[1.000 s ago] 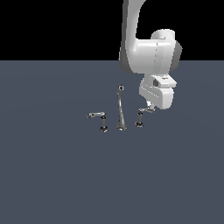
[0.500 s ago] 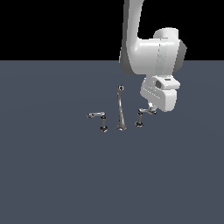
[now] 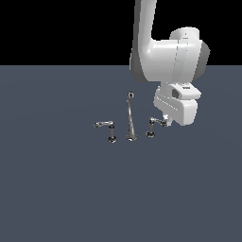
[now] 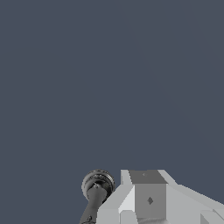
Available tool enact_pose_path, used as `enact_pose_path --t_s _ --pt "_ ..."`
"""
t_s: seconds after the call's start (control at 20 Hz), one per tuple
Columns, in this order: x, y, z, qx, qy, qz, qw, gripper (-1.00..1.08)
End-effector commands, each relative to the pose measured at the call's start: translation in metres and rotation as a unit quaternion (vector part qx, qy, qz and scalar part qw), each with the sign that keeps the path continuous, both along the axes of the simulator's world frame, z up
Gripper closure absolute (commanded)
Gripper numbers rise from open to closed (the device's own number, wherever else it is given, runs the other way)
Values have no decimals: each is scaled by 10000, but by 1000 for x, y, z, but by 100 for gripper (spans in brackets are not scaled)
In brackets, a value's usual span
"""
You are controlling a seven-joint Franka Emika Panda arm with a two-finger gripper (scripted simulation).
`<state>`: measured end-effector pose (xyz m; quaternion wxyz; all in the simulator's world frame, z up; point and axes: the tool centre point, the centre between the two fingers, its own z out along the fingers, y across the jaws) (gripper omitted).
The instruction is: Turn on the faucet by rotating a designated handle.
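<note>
The handle [image 3: 151,127] is a short chrome post with a flared base, and its short lever arm points toward the exterior view's right. It stands on the flat dark grey floor [image 3: 71,189], on the exterior view's right of the faucet [image 3: 130,124] set. The end of the lever meets the lower edge of the gripper [image 3: 166,118], which sits just beside the handle on the exterior view's right. In this view only a fingertip shows below the white hand body, so it is not possible to tell whether they are apart or together, or whether they really touch the lever.

In the wrist view the handle [image 4: 96,190] shows as a dark round base with the post, seen from above, right next to a pale grey finger [image 4: 146,197] of the gripper. Only this part is visible there, so the gripper state stays unclear.

The tall thin spout [image 3: 130,118] with a ring tip stands in the middle of the set. The twin handle [image 3: 109,130], with a longer lever pointing to the exterior view's left, stands on the other side of the spout. The white robot arm [image 3: 163,56] comes down from above.
</note>
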<state>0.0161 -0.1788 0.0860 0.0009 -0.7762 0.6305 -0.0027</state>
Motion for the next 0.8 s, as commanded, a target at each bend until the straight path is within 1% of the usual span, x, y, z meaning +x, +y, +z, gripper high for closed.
enact_pose_path --t_s 0.0,0.75 --pt "0 -1 0 -1 2 -7 10000 108" --pt "-33 40 0 9 25 2 10000 108"
